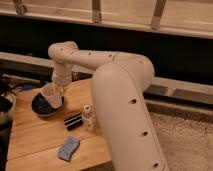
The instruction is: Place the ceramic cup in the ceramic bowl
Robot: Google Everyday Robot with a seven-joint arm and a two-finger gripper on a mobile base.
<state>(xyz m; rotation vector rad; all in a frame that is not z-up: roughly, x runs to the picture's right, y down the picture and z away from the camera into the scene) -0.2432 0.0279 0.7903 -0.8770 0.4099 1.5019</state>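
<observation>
One arm reaching across wooden surface (35,140). Hand (59,89) opening at ceramic cup (51,95), cup tilted, sitting right over ceramic bowl (39,107) at back left. Nearby: small white bottle (88,117), black box (73,121), blue sponge (68,148) up front.

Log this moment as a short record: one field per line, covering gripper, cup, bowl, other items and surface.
gripper: the gripper is at the cup's rim, above the bowl, at the table's left rear
cup: the ceramic cup is tilted, over the bowl's right side
bowl: the ceramic bowl sits on the wooden table
other items: white bottle, black object, blue sponge
task state: cup at the bowl, release not confirmed
</observation>
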